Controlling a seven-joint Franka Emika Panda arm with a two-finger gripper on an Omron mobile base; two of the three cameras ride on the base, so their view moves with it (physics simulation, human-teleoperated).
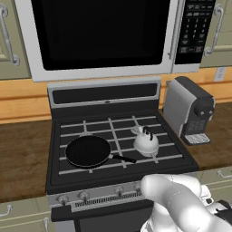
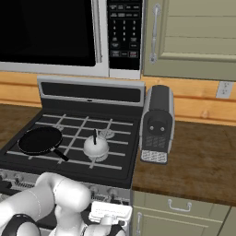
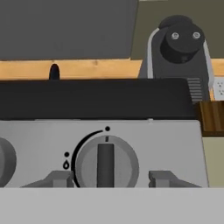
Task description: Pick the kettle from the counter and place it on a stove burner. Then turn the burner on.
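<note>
- The kettle (image 1: pixel 146 142) sits on the front right part of the stove's black grate (image 1: pixel 118 136), over a burner, and nothing of mine touches it. I judge the carrying part of the job done, with only the lighting left.
- It is a small, squat, white-silver dome with a dark arched handle on top. From the hand view only the tip of that handle (image 3: pixel 54 71) pokes up above the stove's dark front edge.
- The frying pan (image 1: pixel 88 151) lies just left of the kettle on the grate, its dark handle reaching toward the kettle's base. Whether the two touch I cannot tell.
- I am down low in front of the stove because the knobs are on its silver front panel (image 3: pixel 175 140), below the cooktop.
- My claw (image 3: pixel 105 178) is lined up square on one round grey knob (image 3: pixel 105 164), whose raised bar stands upright toward the mark above it.
- My two finger tips (image 3: pixel 56 178) flank the knob, one to each side, spread wider than the knob and apart from it. I am neither clamped nor pinching anything.
- I judge this straddle is meant to let me squeeze the knob and twist it.
- A second knob (image 3: pixel 5 161) shows at the left edge of the panel. Whether mine feeds the kettle's burner I cannot confirm.
- The grey-black coffee machine (image 2: pixel 157 123) stands on the wood counter (image 2: pixel 198 161) right of the stove, well clear of my work.
</note>
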